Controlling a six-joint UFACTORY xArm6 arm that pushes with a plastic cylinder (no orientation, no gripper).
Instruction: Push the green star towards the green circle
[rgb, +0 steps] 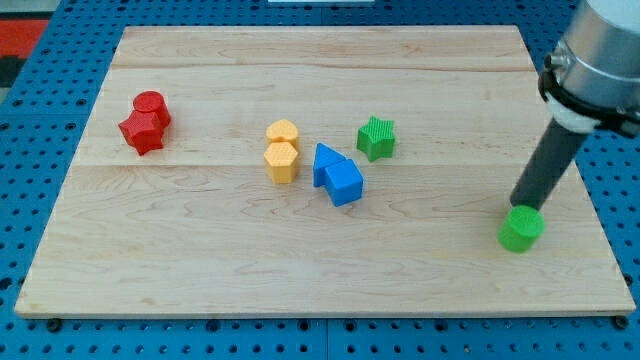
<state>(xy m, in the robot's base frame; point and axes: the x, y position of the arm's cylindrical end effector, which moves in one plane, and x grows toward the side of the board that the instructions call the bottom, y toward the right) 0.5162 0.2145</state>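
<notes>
The green star (377, 138) lies right of the board's middle. The green circle (522, 229) sits near the board's lower right. My tip (516, 205) stands right at the circle's upper edge, touching or nearly touching it; the rod rises from there towards the view's upper right. The star is well to the left of the tip and a little above it, about a quarter of the board's width away.
Two blue blocks (337, 175) lie together just left of and below the star. Two yellow blocks (282, 150) sit left of those. A red circle and red star (146, 122) sit together at the far left. The wooden board (300, 280) lies on a blue pegboard.
</notes>
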